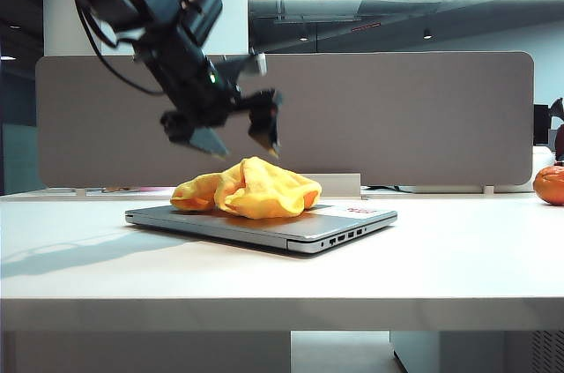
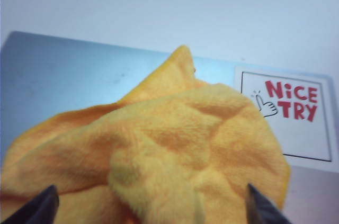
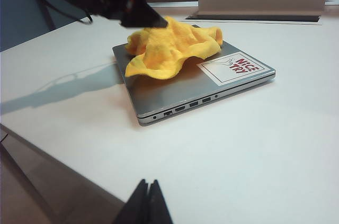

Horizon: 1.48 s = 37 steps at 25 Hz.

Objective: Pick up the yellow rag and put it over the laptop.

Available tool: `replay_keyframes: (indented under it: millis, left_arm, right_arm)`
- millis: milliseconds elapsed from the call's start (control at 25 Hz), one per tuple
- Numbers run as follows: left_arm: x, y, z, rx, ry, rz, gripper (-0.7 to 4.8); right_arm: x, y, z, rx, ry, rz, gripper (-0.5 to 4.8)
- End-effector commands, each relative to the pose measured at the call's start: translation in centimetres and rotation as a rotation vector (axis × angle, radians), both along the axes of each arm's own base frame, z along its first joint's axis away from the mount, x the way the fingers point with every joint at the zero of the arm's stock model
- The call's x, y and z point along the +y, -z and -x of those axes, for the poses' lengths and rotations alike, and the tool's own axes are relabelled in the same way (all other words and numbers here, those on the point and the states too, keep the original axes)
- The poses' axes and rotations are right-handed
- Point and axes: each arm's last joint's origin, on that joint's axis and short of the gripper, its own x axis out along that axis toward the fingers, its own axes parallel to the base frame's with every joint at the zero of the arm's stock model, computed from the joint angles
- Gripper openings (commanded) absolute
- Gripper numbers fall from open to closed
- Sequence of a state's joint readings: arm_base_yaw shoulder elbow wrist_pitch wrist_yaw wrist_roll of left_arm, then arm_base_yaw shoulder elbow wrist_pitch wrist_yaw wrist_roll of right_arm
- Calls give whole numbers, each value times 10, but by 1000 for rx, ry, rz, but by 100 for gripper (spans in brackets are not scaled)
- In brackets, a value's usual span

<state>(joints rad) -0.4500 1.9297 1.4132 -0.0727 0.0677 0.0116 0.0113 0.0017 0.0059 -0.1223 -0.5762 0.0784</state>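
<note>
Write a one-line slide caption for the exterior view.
Left pincer hangs open above the yellow rag heaped on the closed laptop.

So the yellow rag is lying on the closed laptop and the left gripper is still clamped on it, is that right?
Not quite. The yellow rag does lie on the closed laptop, but the left gripper is open and hangs above the rag, holding nothing. The exterior view shows its fingers spread apart, clear of the cloth.
</note>
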Motion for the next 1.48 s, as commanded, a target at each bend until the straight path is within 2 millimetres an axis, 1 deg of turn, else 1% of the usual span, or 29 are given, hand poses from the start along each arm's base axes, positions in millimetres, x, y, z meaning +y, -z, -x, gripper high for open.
replay_keyframes:
  millis: [40,160,200,360,400,480,600,640,801,921,1001,1161,1201,1481]
  left_arm:
    - [5,-20,9,2,4,-5,479]
    - [11,-36,21,18,5,-13,479]
    - [12,-40,23,20,5,-14,448]
    - [18,-59,36,23,5,-16,178]
    - [20,-62,39,23,4,-16,130]
    - [22,-71,44,16,5,-13,73]
    - [26,-81,51,0,2,-7,23]
    - [27,-85,54,-9,-1,-5,-9]
    - [31,-98,62,-35,4,-3,-6]
    - [35,-102,69,-40,15,-18,-6]
    - [41,-99,82,-42,6,-29,-6]
    - [51,-88,101,-62,-20,-42,-6]
    - [56,-84,110,-69,-20,-37,-6]
    - [78,-68,157,-119,-39,-7,-6]
  right_arm:
    - [-1,1,-1,-6,24,3,-6]
    - [-1,1,-1,-7,59,7,-6]
    - [-2,1,-1,-7,77,9,-6]
    - [-5,1,-3,-7,182,21,-6]
    - [-6,1,-3,-8,215,26,-6]
    - [-7,1,-4,-8,277,33,-6]
    - [-10,1,-4,-9,363,47,-6]
    - [-11,1,-5,-9,397,51,-6]
    - [-13,1,-5,-10,476,63,-6]
    - [-14,1,-5,-10,506,66,-6]
    - [-14,2,-5,-7,511,67,-6]
    - [-14,3,-5,9,509,71,-6]
    - [-14,4,-5,15,508,72,-6]
    - [-14,4,-5,15,508,73,-6]
